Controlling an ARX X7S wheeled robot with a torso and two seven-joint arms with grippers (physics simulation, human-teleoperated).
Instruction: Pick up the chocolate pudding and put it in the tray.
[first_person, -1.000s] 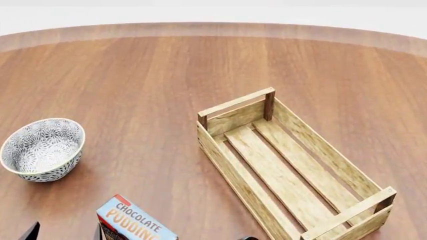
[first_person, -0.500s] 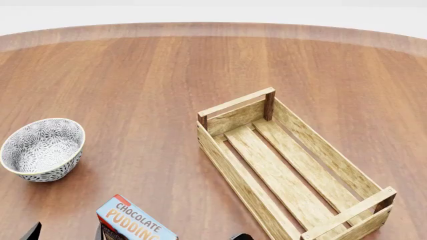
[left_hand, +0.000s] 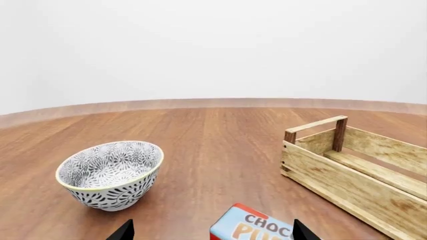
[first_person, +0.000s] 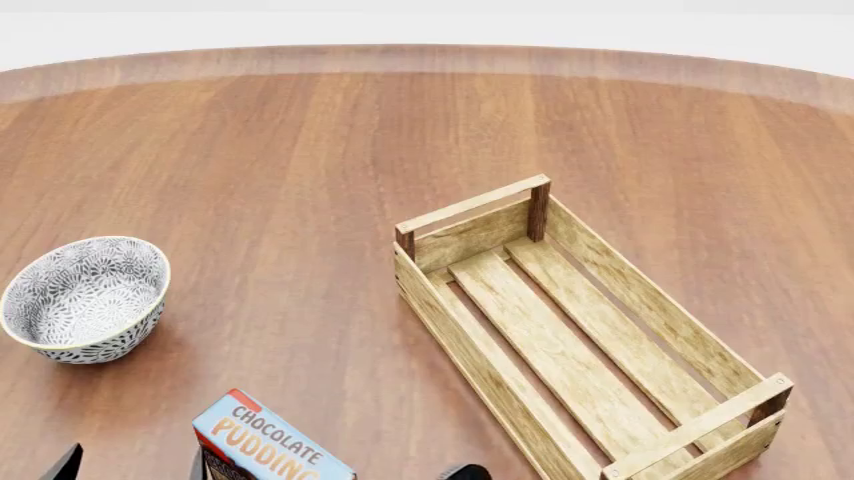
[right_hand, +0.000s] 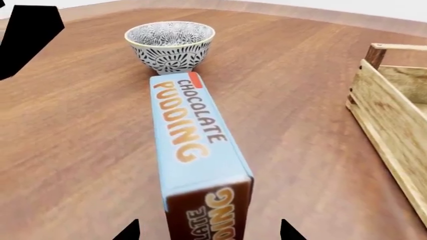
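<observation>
The chocolate pudding (first_person: 274, 445) lies flat on the wooden table near its front edge, light-blue top up. My right gripper (right_hand: 208, 232) is open and low, its two black fingertips either side of the carton's near brown end (right_hand: 207, 210), apart from it. In the head view only a dark bit of this gripper (first_person: 465, 472) shows. My left gripper (first_person: 130, 467) is open just left of the carton, and the pudding (left_hand: 257, 227) appears between its fingertips, a little ahead. The tray (first_person: 467, 345), a slatted wooden crate, stands to the right with nothing in it.
A grey-white patterned bowl (first_person: 87, 297) sits on the table to the left, beyond the pudding's far end (right_hand: 171, 44). A black part of the left gripper (right_hand: 27, 35) shows at the corner of the right wrist view. The tray's near wall (right_hand: 393, 115) runs beside the carton.
At the bottom edge of the head view the dark part of my right gripper has crept leftward toward the pudding. Pudding, bowl, tray and left gripper have not moved.
</observation>
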